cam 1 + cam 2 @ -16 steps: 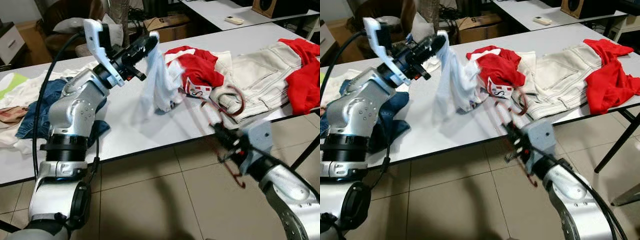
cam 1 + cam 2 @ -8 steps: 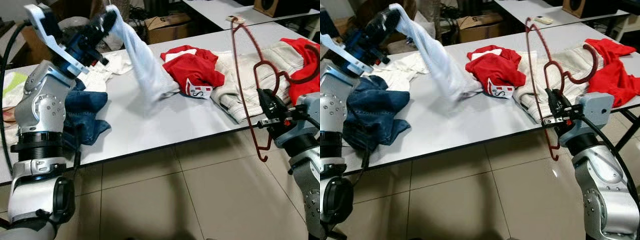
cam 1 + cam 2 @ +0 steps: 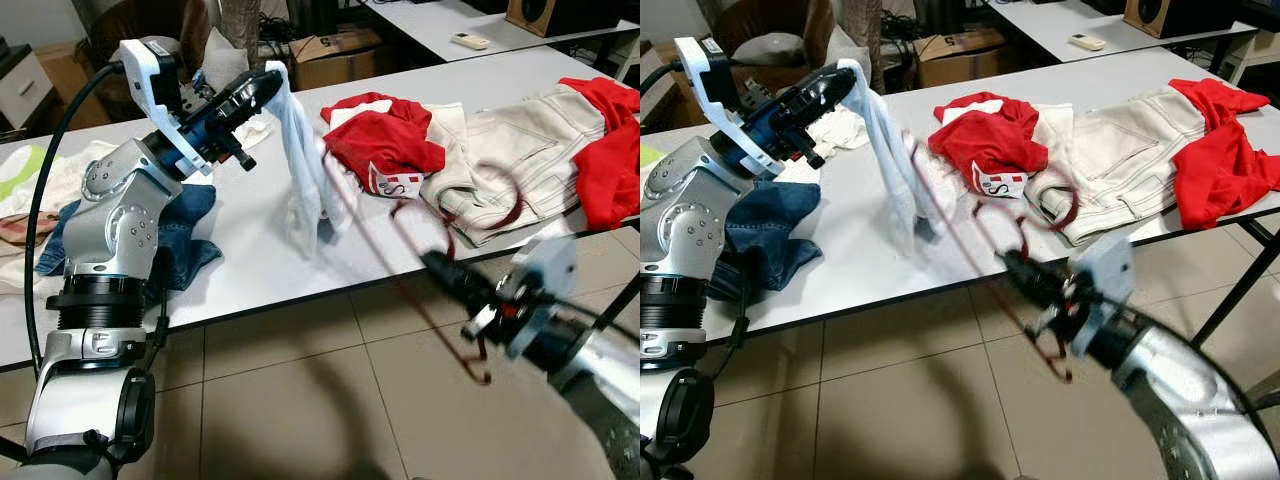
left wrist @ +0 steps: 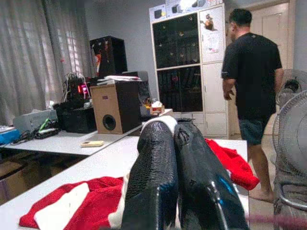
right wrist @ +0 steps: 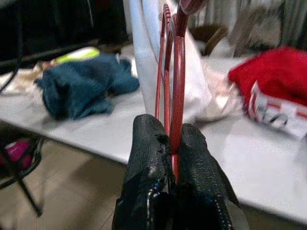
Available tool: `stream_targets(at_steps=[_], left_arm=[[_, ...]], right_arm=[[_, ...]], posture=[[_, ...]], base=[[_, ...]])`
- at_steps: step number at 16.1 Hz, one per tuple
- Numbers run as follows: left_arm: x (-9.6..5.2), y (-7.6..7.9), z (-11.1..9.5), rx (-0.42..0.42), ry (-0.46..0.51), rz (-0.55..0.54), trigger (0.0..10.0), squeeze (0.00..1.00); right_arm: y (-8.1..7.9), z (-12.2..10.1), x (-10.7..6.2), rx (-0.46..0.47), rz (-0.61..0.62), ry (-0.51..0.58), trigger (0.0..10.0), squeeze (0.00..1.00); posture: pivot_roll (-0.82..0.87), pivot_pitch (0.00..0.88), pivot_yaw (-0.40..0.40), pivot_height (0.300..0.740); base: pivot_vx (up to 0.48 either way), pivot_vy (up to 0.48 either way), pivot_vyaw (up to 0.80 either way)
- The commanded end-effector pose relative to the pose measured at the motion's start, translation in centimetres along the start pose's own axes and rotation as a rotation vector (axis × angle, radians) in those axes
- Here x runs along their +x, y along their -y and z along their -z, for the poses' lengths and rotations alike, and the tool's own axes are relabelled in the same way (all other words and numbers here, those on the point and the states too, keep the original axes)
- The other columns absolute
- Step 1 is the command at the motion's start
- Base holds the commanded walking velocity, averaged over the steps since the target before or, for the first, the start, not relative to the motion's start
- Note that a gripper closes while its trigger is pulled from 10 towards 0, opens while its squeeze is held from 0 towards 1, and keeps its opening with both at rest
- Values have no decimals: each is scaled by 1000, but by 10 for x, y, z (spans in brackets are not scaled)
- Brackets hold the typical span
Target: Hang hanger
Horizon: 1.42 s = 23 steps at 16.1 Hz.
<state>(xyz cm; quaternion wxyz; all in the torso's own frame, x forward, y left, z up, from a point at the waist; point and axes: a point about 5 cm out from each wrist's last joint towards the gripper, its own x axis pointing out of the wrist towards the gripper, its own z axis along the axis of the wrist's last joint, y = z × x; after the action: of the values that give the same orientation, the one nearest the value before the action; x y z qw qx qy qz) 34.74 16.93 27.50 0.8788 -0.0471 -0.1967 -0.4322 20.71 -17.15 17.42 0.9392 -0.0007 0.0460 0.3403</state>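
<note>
The white garment (image 3: pixel 303 165) is being held up, clamped in the left gripper (image 3: pixel 262 88) — so the red hanger (image 5: pixel 169 72), pinched in the right gripper (image 5: pixel 170 143), can enter.

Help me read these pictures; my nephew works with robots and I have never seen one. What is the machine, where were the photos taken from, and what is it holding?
It is a robot with two silver arms, each ending in a gripper of two long black fingers. The two wide pictures come from cameras in its head, looking down at a white table. The other two come from a camera on each wrist, looking along that gripper's fingers.

The left gripper is shut on a white garment, lifted so it hangs above the table. The right gripper is shut on a red hanger, blurred in the head views.

On the table lie a blue denim garment, a red shirt, cream trousers and another red cloth. A person stands in the background of the left wrist view.
</note>
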Motion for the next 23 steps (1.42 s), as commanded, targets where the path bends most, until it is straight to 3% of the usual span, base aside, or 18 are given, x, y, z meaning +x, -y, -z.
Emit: stream_targets(at_steps=[1, 11, 13, 16, 17, 18, 19, 21, 23], left_arm=[[-2, -4, -4, 50, -26, -5, 0, 0], [-12, -17, 5, 101, -105, -114, 0, 0], [-13, -14, 3, 98, -95, -82, 0, 0], [-15, -19, 5, 113, -125, -126, 0, 0], [-13, -14, -4, 80, -54, -76, 0, 0], [-9, -9, -20, 21, 59, -31, 0, 0], [-9, -8, -26, 4, 94, -13, 0, 0], [-8, -3, -57, -69, 257, 69, 0, 0], [-8, -4, -83, -79, 367, 93, 0, 0]], right_arm=[[-8, -1, -1, -9, -61, -14, 10000, 0], [-15, -10, -6, 5, -169, 14, 10000, 0], [-11, -10, -4, -5, -143, 13, 10000, 0], [-6, -10, -4, -9, -114, 3, 10000, 0], [9, -4, -2, -60, 10, -54, 10000, 0], [17, -1, -2, -60, 59, -70, 10000, 0], [19, -1, -2, -66, 71, -69, 10000, 0], [35, -3, 0, -95, 181, -71, 10000, 0], [38, -10, 3, -123, 156, -47, 10000, 0]], posture=[[-182, 0, 127, 740], [-173, 0, 114, 740], [-170, 0, 111, 740], [-167, 0, 108, 740], [-167, 0, 108, 740], [-166, 0, 107, 740], [-167, 0, 107, 740], [-167, 0, 106, 740], [-166, 0, 104, 740]], base=[[0, 0, 0], [0, 0, 0], [0, 0, 0], [0, 0, 0], [0, 0, 0], [0, 0, 0], [0, 0, 0], [0, 0, 0], [0, 0, 0]])
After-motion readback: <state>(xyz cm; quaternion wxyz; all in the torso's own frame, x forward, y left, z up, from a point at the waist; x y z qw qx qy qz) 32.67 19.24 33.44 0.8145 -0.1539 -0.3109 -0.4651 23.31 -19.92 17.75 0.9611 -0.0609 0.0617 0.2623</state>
